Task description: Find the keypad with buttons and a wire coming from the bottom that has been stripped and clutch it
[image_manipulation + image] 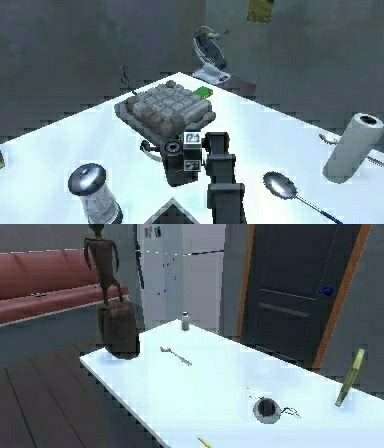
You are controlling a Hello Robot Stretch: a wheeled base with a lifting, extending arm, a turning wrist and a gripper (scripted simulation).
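Keypad: grey, blocky, buttoned keypad [165,108] sits on the white tabletop [290,130].
Gripper: dark two-finger gripper [168,153] right at the keypad's near edge.
Hold: can't tell if it has anything.

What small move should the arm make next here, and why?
Probably ease the arm slightly farther out so the gripper reaches the keypad. The grey keypad lies on the white table just beyond the gripper's far end, and I cannot tell whether the gripper touches or holds anything.
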